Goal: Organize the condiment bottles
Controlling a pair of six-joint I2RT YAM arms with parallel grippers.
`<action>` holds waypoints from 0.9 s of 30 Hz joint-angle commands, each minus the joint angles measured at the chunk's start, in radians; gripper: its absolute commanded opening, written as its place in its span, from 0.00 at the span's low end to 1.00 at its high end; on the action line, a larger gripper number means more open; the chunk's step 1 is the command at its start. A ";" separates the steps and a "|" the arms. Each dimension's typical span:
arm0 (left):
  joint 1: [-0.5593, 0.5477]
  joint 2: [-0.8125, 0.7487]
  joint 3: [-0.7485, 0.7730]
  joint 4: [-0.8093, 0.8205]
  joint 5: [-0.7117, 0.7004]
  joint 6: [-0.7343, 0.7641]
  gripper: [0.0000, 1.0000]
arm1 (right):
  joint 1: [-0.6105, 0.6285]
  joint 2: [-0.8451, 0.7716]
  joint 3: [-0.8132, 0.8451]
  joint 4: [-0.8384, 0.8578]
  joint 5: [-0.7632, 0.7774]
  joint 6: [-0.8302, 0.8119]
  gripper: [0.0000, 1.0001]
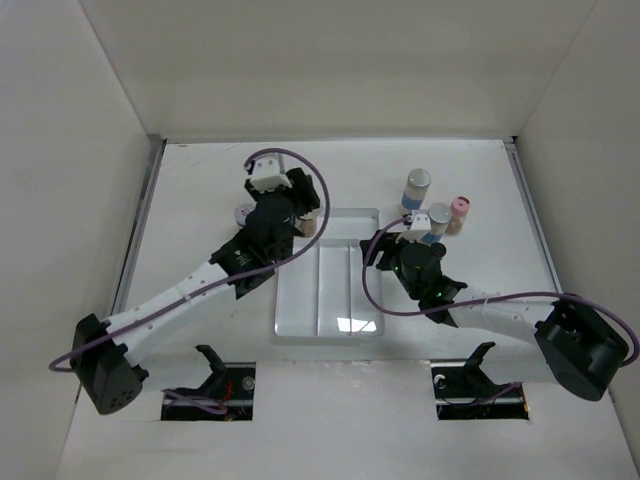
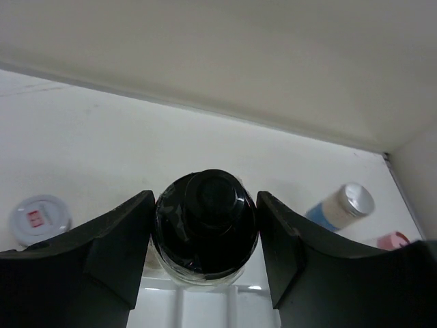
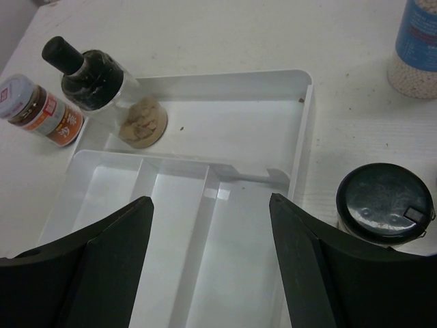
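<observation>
red-labelled jar (image 3: 42,109) stands beside the tray (image 3: 300,137) (writing unreadable).

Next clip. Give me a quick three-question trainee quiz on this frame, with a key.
1. True or false: the right gripper is shut on a bottle.
2. Where is the narrow-necked bottle with the black cap? A) with its base in the end compartment of the white tray; B) standing upright on the bare table; C) between the right gripper's fingers.
3. In the right wrist view, what colour is the lid of the squat jar just right of the tray?

Key: 1 false, it is open and holds nothing; 2 A; 3 black.
</observation>
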 commanded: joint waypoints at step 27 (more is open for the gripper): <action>0.003 0.644 0.116 0.454 0.150 0.040 0.39 | -0.006 -0.103 -0.034 0.075 0.080 -0.018 0.76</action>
